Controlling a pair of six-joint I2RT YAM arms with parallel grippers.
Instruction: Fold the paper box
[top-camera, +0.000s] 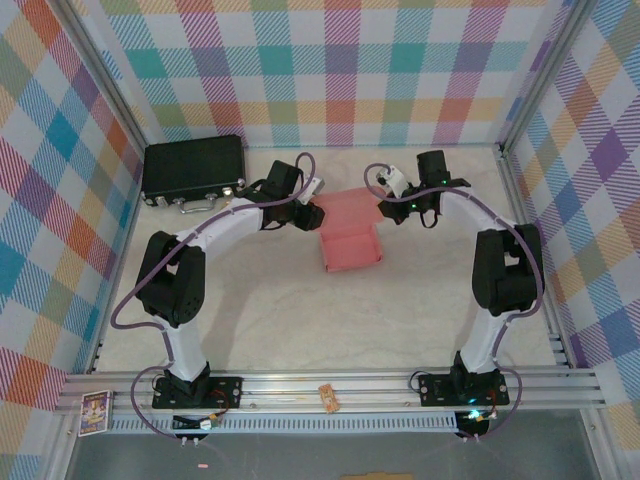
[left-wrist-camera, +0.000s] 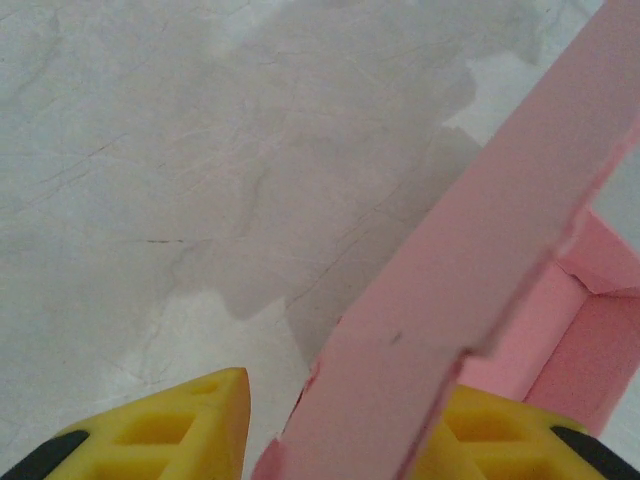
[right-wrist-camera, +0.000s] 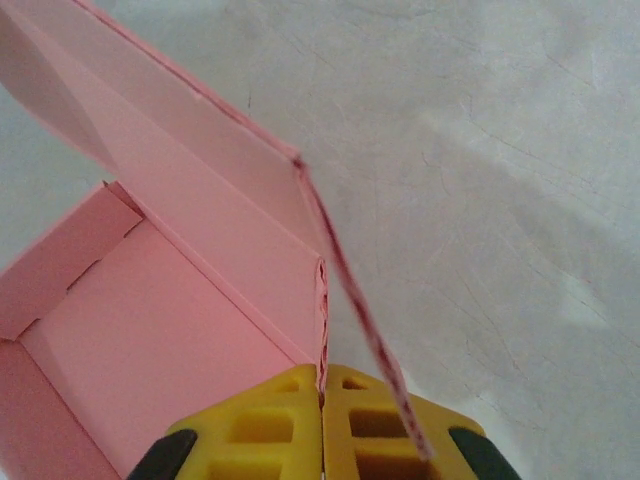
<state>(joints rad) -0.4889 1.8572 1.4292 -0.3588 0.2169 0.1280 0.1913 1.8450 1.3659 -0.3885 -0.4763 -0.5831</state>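
Note:
The salmon-pink paper box (top-camera: 352, 248) lies mid-table as an open tray with its lid panel raised at the far side. My left gripper (top-camera: 314, 205) is at the lid's left end. In the left wrist view a pink flap (left-wrist-camera: 500, 250) runs up between the yellow fingers (left-wrist-camera: 190, 425), filling the gap; the left gripper (left-wrist-camera: 345, 400) is still closing on it. My right gripper (top-camera: 388, 203) is at the lid's right end. Its jaws (right-wrist-camera: 322, 372) are pressed together on a thin card edge of the box (right-wrist-camera: 170, 320), whose tray floor shows at lower left.
A black hard case (top-camera: 193, 170) with metal latches sits at the back left, just beyond the left arm. Plaid walls close in three sides. An aluminium rail (top-camera: 330, 385) runs along the near edge, with a small card (top-camera: 93, 412) at its left end.

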